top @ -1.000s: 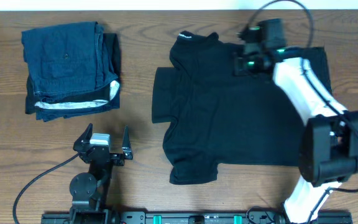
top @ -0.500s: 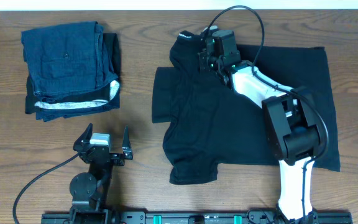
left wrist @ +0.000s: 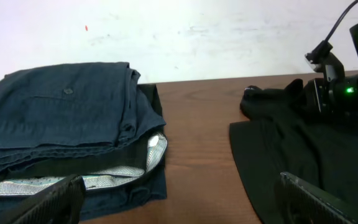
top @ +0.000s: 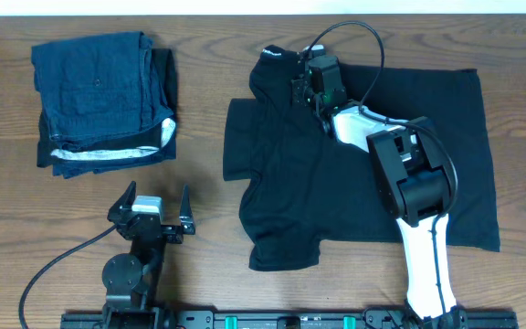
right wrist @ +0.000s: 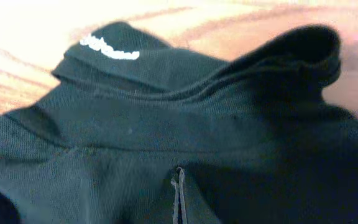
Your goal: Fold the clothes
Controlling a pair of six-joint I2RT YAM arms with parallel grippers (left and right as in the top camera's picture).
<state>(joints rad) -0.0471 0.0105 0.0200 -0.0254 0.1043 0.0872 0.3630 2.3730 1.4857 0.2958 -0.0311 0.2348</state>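
Two grippers on my screen. Left gripper (top: 153,206): 7 o'clock, fingers wide apart. Right gripper (top: 299,87): 1 o'clock, fingers together, tips at one sleeve of the black T-shirt (top: 281,183), which I see spread flat at 3 o'clock. Folded blue garments (top: 99,100): 10 o'clock.

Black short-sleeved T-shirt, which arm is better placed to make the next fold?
Right, probably. The right gripper, shut, sits at one sleeve of the black short-sleeved T-shirt; the open left gripper is apart from it, nearer the folded dark blue garments.
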